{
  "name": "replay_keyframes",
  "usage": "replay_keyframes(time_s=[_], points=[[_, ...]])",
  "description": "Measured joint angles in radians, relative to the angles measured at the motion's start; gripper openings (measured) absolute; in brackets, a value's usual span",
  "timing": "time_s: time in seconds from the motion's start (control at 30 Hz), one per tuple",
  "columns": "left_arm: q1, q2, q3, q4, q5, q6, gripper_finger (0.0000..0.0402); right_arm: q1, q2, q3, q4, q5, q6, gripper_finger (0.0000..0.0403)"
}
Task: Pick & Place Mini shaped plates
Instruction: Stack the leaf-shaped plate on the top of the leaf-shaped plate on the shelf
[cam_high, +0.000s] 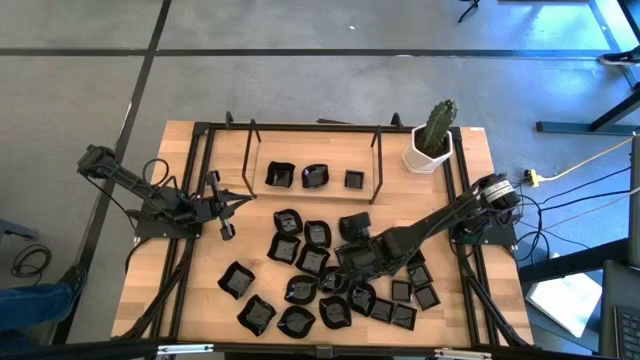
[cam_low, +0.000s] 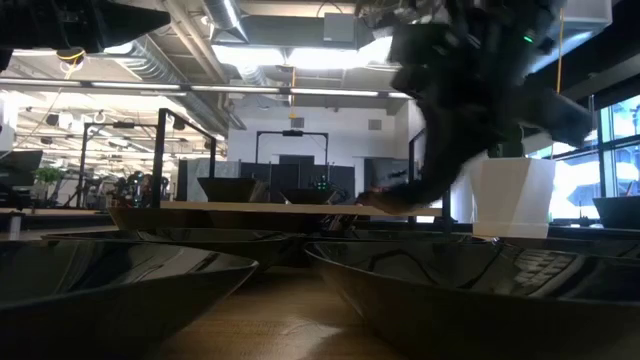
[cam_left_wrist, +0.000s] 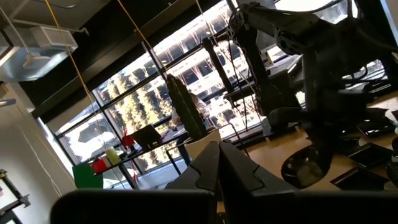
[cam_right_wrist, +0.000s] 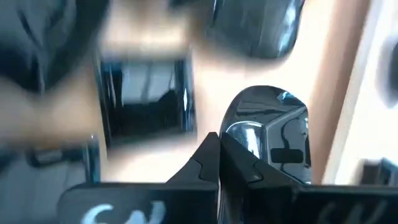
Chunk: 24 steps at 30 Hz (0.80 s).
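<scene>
wooden table (cam_high: 210, 300): black mini plates (cam_high: 300, 262) scattered, white cactus pot (cam_high: 428, 152) at corner.

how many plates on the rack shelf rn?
3, in a row on the rack: wavy plate left, rounded plate middle, square plate right. None look hidden there.

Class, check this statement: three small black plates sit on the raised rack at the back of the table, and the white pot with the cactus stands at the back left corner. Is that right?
Not quite. The white pot with the cactus stands at the back right corner, as the high view shows. The rest holds: three small black plates sit on the raised rack at the back of the table.
</scene>
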Motion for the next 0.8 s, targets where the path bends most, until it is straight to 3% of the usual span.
replay_keyframes(time_s=[0.13,0.33,0.6,0.8], points=[[0.000,0.000,0.000,0.000,0.000,0.000,0.0003,0.000,0.000,-0.038,-0.068,0.046,0.007,0.0002],[0.000,0.000,0.000,0.000,0.000,0.000,0.0008,-0.001,0.000,-0.138,0.007,0.050,0.003,0.0002],[0.000,0.000,0.000,0.000,0.000,0.000,0.0004,-0.001,-0.003,-0.175,0.048,-0.099,0.060,0.0003],[0.000,0.000,0.000,0.000,0.000,0.000,0.0007,-0.001,-0.003,-0.174,0.038,-0.127,0.119,0.0033]])
